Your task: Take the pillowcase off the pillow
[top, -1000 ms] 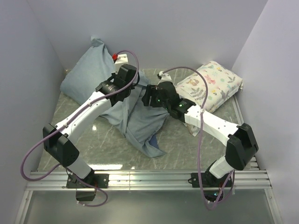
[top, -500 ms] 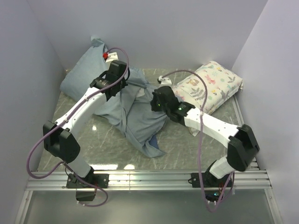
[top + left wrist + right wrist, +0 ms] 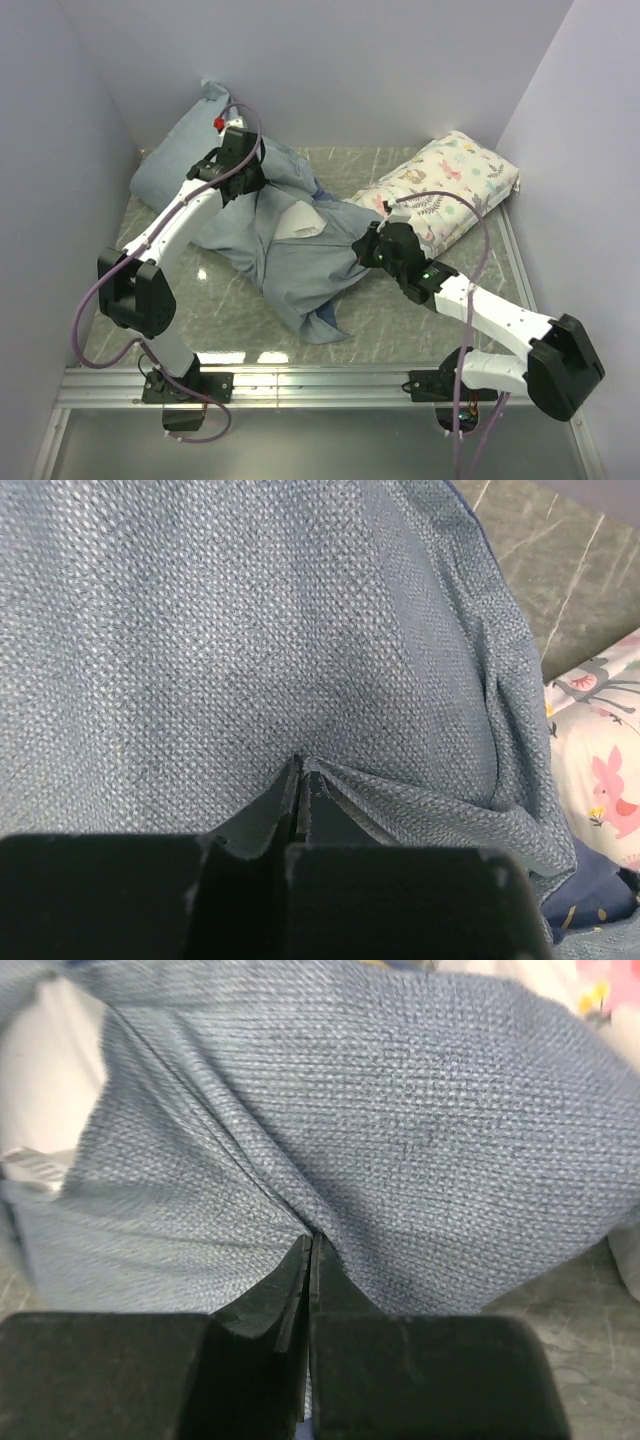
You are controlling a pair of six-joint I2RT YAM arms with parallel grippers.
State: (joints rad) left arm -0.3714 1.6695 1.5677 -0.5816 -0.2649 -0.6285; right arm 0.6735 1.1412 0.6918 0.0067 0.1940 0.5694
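The pillowcase (image 3: 290,265), showing its paler grey-blue side, lies stretched from the back left corner to the table's middle. A small patch of the white pillow (image 3: 300,222) shows through its opening; the remainder is hidden inside the fabric. My left gripper (image 3: 243,180) is shut on a fold of the pillowcase (image 3: 250,650) near the back left; in the left wrist view, the left gripper (image 3: 300,765) pinches cloth at its tips. My right gripper (image 3: 368,250) is shut on the pillowcase's right edge. Seen from the right wrist, the right gripper (image 3: 312,1240) pinches a ridge of the pillowcase (image 3: 400,1110), with the pillow (image 3: 50,1070) at the left.
A smaller white pillow printed with pink flowers and dark leaves (image 3: 450,185) lies at the back right, close to the right arm. Walls close in the table (image 3: 400,310) on the left, back and right. A metal rail (image 3: 320,380) runs along the near edge.
The right gripper closed on the fabric and drew back toward the near right. The left gripper moved down with its fold. The cloth stretched out and a white patch appeared.
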